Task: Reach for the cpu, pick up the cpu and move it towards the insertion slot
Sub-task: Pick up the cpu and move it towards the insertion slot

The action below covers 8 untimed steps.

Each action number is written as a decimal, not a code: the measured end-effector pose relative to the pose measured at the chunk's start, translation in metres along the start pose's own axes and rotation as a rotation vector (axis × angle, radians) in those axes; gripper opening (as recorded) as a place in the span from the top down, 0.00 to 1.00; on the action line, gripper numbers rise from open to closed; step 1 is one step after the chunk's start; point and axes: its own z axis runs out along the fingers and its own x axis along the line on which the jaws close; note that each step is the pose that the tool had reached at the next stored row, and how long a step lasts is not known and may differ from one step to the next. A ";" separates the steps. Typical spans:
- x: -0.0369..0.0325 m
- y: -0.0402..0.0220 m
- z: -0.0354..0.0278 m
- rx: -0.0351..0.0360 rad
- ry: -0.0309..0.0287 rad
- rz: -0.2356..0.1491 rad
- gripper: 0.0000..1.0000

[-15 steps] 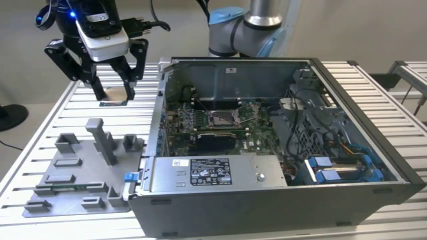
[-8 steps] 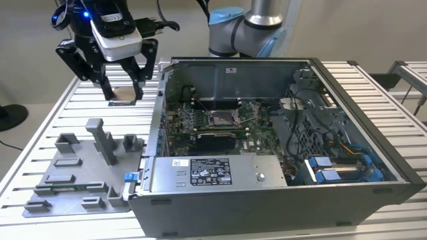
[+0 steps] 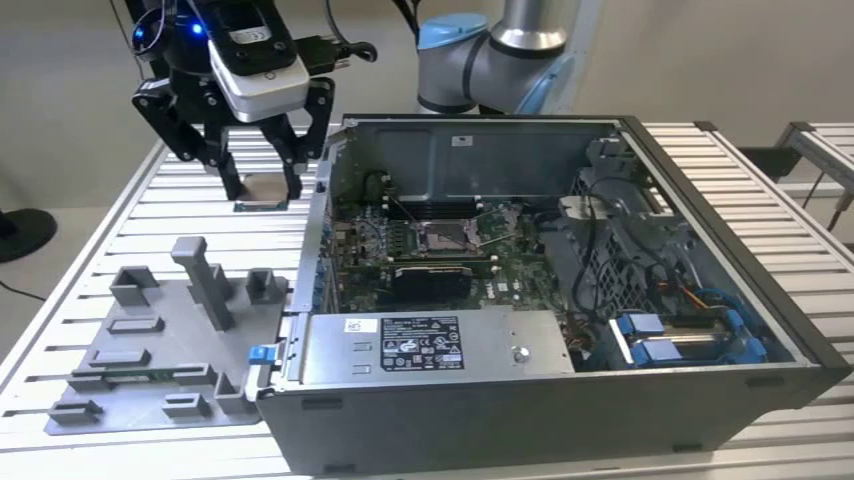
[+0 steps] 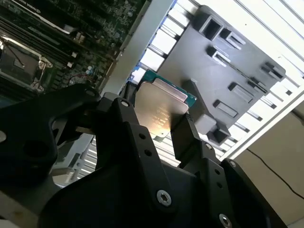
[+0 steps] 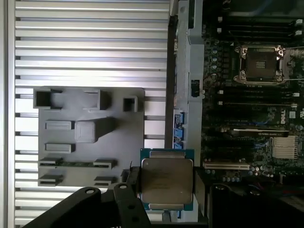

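Silver arm (image 3: 534, 25), pale-blue joint caps (image 3: 451, 32), black screw-studded gripper (image 3: 264, 185), perhaps a white camera housing (image 3: 260, 70)

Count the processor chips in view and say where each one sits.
1. The cpu is clamped in the gripper over the slatted table, outside the computer case. Others could be hidden.

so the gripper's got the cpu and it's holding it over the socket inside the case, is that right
Not quite. The gripper does hold the cpu, but the exterior view shows it over the slatted table, outside the computer case and to the exterior view's left of it. The insertion slot sits inside the case, well apart from the cpu.
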 end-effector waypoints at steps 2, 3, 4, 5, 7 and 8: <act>-0.0030 0.0000 0.0000 0.0000 0.0000 0.000 1.00; -0.0046 0.0000 0.0000 0.0000 0.0000 0.000 1.00; -0.0062 0.0000 0.0000 0.0000 0.0000 0.000 1.00; -0.0076 0.0000 0.0001 -0.0001 -0.0001 0.000 1.00; -0.0106 0.0000 0.0000 0.0000 0.0000 0.000 1.00; -0.0121 0.0000 0.0001 -0.0001 -0.0001 0.000 1.00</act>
